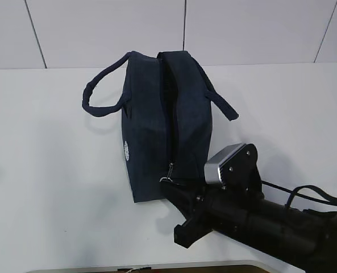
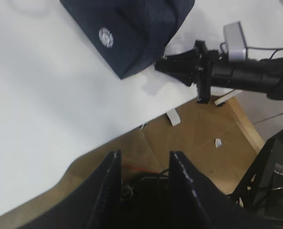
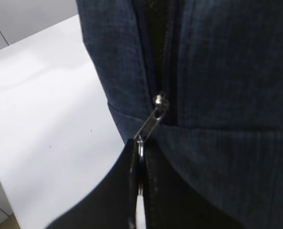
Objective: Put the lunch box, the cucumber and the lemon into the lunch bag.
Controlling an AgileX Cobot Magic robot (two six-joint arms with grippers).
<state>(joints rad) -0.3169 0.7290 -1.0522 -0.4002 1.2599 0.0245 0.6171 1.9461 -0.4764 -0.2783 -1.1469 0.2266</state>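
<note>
The dark navy lunch bag (image 1: 159, 122) stands on the white table (image 1: 43, 170), its top zipper running toward me. My right gripper (image 1: 169, 186) is at the bag's near end, shut on the silver ring pull (image 3: 140, 145) of the zipper, whose slider (image 3: 159, 100) sits at the near end of the track. The bag also shows in the left wrist view (image 2: 127, 33), with the right arm (image 2: 236, 71) beside it. My left gripper (image 2: 143, 160) is open and empty, held off the table's front edge over the floor. The lunch box, cucumber and lemon are out of view.
The bag's two loop handles (image 1: 103, 91) hang out to either side. A brown floor (image 2: 203, 129) lies below the table's front edge, with a dark frame (image 2: 270, 181) at the lower right.
</note>
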